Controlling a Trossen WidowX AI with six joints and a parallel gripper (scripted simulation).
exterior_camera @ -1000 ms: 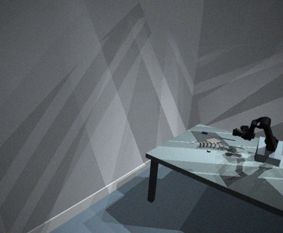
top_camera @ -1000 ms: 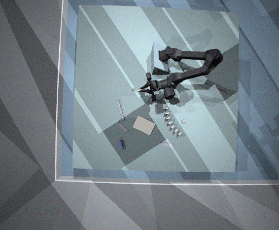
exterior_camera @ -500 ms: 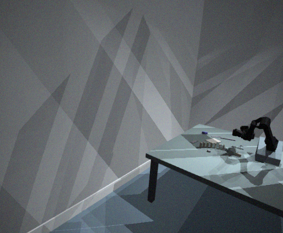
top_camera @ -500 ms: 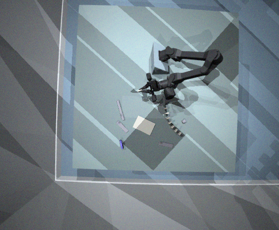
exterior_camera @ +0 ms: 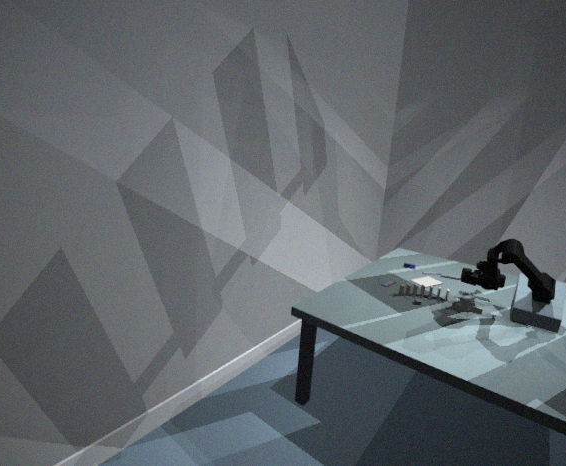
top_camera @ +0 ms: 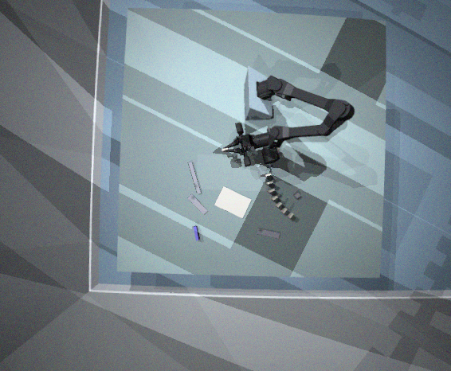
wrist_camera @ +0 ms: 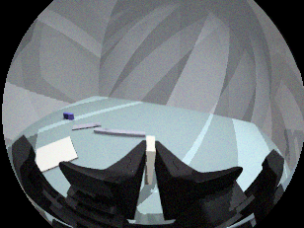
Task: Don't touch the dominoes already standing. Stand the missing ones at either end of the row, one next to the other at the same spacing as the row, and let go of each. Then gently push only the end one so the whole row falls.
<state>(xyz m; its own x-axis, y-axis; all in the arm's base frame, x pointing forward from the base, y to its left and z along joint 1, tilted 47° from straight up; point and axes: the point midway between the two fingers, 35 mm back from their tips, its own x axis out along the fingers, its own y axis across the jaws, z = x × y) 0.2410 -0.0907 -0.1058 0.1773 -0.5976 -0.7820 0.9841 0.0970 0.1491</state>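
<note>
My gripper (top_camera: 223,150) (wrist_camera: 150,144) is shut on a pale domino (wrist_camera: 150,159), which stands upright between the fingertips in the wrist view. The gripper is held above the table, to the left of the arm's base in the top view. A curved row of several standing dominoes (top_camera: 274,198) (exterior_camera: 423,290) lies below and right of the gripper in the top view. The row's upper end is close to the wrist's shadow, partly cluttered by it. In the exterior view the fingertips are hard to make out.
A white sheet (top_camera: 233,202) (exterior_camera: 426,281) (wrist_camera: 56,154) lies left of the row. Grey flat bars (top_camera: 194,177) (top_camera: 198,204) (top_camera: 268,233) lie around it. A blue block (top_camera: 196,232) (exterior_camera: 409,265) (wrist_camera: 68,115) is farther off. A small dark square piece (top_camera: 296,195) (exterior_camera: 416,302) lies beside the row.
</note>
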